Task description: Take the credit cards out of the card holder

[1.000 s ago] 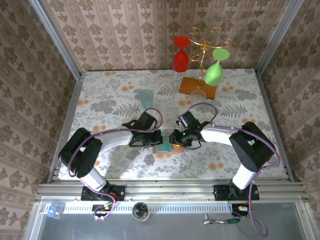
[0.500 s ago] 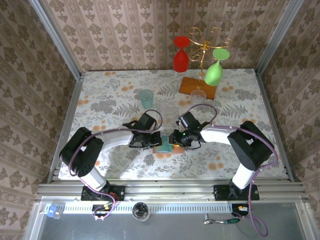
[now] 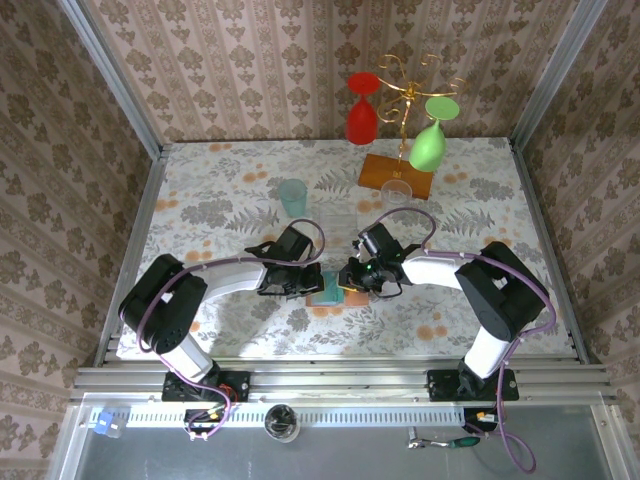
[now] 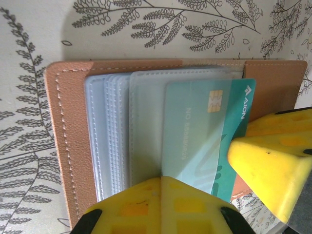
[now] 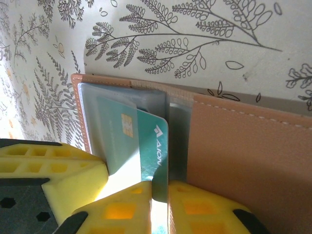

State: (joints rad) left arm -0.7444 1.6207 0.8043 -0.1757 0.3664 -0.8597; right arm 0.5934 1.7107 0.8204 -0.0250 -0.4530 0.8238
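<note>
The right claw point(image 5: 160, 195) is closing on the near edge of a teal card point(image 5: 157, 141), with one yellow pad on each side of it. In the overhead view this claw point(image 3: 358, 278) sits low over the counter point(image 3: 220, 200), nose to nose with the left claw point(image 3: 303, 281).

Just beyond the right claw's tips, the card's chip end lies under a clear sleeve point(image 5: 122, 105). The end by the pads, printed with a white logo, sticks out past the sleeve's edge. Under and around the card, the card holder point(image 5: 234, 146) lies open and flat, tan leather outward.

The left claw point(image 4: 161, 200) looks pressed together, its joined tip resting on the stack of clear sleeves point(image 4: 112, 126) at their near edge. I cannot tell whether anything is caught between its pads. Ahead of that tip, the same teal card point(image 4: 234, 122) runs out to the right, toward the right claw's yellow finger point(image 4: 273, 161). The holder's stitched border point(image 4: 63, 136) is to the left.

I judge the task barely begun. One of the credit cards sticks partly out, but is not yet gripped or free of its pocket. It has to slide clear and be set down while the left claw pins the holder. I cannot tell whether the other sleeves hold more cards.
</note>
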